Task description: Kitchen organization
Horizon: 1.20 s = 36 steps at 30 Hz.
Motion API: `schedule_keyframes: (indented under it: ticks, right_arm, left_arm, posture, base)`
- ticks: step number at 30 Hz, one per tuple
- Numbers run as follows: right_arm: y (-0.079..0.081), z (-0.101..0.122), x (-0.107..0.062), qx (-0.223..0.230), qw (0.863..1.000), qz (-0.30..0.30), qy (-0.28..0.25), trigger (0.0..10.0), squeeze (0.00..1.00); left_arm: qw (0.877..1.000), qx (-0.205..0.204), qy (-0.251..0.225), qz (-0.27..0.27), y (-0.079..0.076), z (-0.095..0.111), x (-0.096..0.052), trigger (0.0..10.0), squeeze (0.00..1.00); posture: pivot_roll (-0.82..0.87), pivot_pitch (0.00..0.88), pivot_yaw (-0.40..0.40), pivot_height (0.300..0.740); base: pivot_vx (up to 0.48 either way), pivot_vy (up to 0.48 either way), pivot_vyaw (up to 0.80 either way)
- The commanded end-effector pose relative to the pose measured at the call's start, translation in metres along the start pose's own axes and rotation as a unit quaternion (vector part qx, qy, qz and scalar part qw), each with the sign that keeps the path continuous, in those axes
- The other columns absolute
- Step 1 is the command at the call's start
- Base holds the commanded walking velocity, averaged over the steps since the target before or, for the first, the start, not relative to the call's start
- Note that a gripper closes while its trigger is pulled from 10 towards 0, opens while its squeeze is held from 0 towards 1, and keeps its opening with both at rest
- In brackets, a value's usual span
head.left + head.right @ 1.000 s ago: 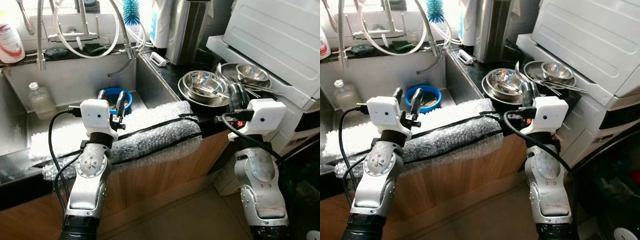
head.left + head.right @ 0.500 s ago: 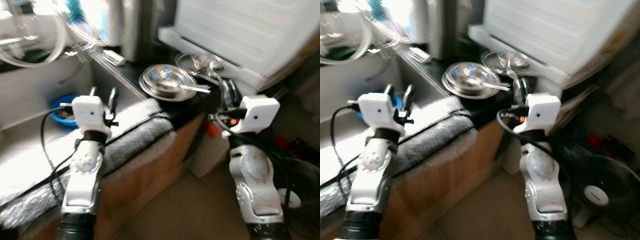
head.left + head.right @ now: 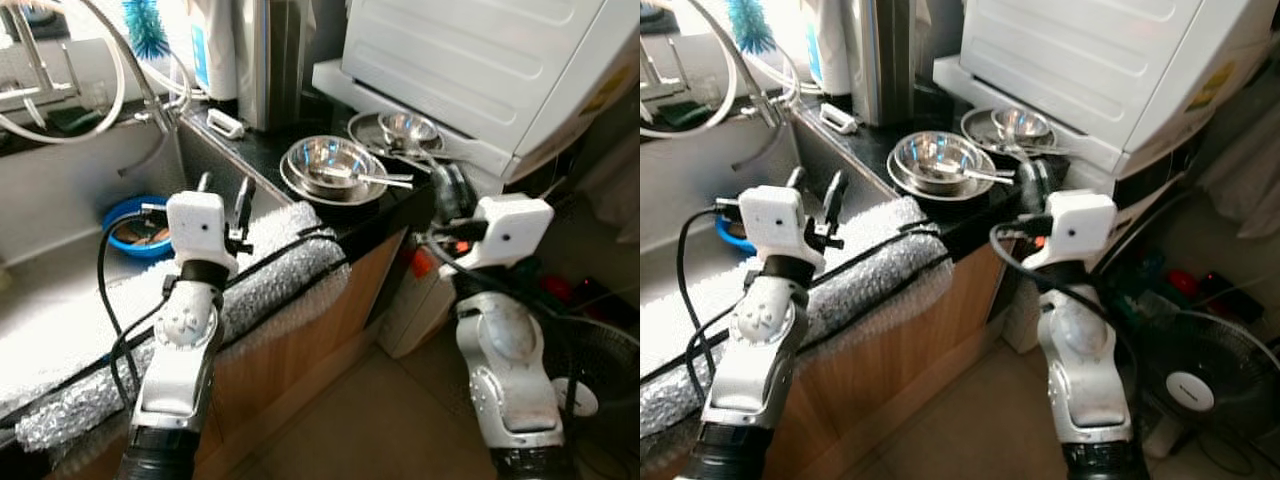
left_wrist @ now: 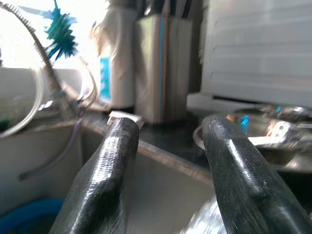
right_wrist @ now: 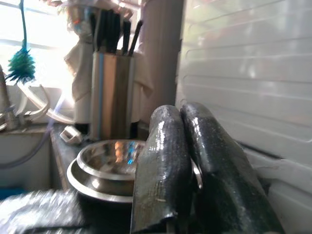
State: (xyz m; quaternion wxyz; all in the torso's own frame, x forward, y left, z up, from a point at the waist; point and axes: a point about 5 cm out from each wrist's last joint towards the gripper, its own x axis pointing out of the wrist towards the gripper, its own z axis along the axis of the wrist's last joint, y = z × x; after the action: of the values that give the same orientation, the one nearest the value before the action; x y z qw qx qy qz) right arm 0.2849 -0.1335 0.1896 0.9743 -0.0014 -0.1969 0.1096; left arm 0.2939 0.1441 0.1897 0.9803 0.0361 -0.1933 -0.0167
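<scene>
A stack of shiny round steel bowls (image 3: 335,165) sits on the black glossy counter (image 3: 262,150), with a long metal utensil lying across the top bowl. Behind the bowls, further along the counter, a second small steel bowl rests on a flat steel plate (image 3: 400,130) under the edge of a white ribbed appliance (image 3: 470,60). On the far side of the bowls stands a tall brushed-steel knife block (image 5: 109,95) with dark handles poking from its top, and a small white rectangular object (image 3: 226,123) lies on the counter beside it.

To the left of the bowls the steel sink (image 3: 90,215) drops down, holding a round blue plastic bowl (image 3: 140,228). Clear curved hoses and a teal bristly brush (image 3: 147,28) hang above the sink's back edge. A sheet of crinkly bubble wrap (image 3: 270,270) drapes over the sink's front rim and the wooden cabinet face.

The left gripper (image 3: 222,198) hovers over the bubble wrap, left of the bowls, its two rough black fingers (image 4: 109,165) spread apart and empty. The right gripper (image 3: 447,192) is held just right of the bowls at the counter's corner, its glossy rounded fingers (image 5: 163,161) pressed together with a metal spoon between them.
</scene>
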Motion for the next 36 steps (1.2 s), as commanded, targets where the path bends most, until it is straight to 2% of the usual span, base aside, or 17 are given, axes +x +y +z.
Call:
schedule_keyframes:
  ticks: [1,2,6,18,22,36]
  right_arm:
    - [0.008,0.001,-0.003,0.017,0.999,0.04,-0.001,10.0,0.0]
    - [0.018,0.002,-0.005,0.026,0.996,0.087,0.001,10.0,0.0]
    - [0.025,0.004,-0.007,0.043,0.992,0.12,0.0,10.0,0.0]
    - [0.016,0.009,-0.005,0.033,0.992,0.118,-0.011,10.0,0.0]
    - [0.015,0.01,-0.006,0.021,0.993,0.119,-0.012,10.0,0.0]
    - [0.019,0.01,-0.008,0.029,0.991,0.133,-0.015,10.0,0.0]
  left_arm:
    - [1.0,0.008,-0.022,0.009,0.001,0.009,0.0,10.0,0.0]
    - [1.0,0.008,-0.023,0.012,0.002,0.009,0.0,10.0,0.0]
    - [0.999,0.009,-0.028,0.014,0.002,0.012,0.002,10.0,0.0]
    - [0.999,0.012,-0.032,0.013,0.002,0.014,0.006,10.0,0.0]
    - [0.999,0.011,-0.031,0.013,0.001,0.014,0.005,10.0,0.0]
    - [0.999,0.007,-0.032,0.009,-0.003,0.014,0.004,10.0,0.0]
  posture:
    - [-0.04,0.0,-0.084,0.74]
    - [-0.04,0.0,-0.085,0.74]
    - [-0.04,0.0,-0.083,0.74]
    - [-0.04,0.0,-0.077,0.74]
    - [-0.04,0.0,-0.077,0.74]
    - [-0.05,0.0,-0.081,0.74]
  base:
    - [0.0,0.0,0.0]
    - [0.0,0.0,0.0]
    - [0.0,0.0,0.0]
    - [0.0,0.0,0.0]
    - [0.0,0.0,0.69]
    - [0.0,0.0,0.71]
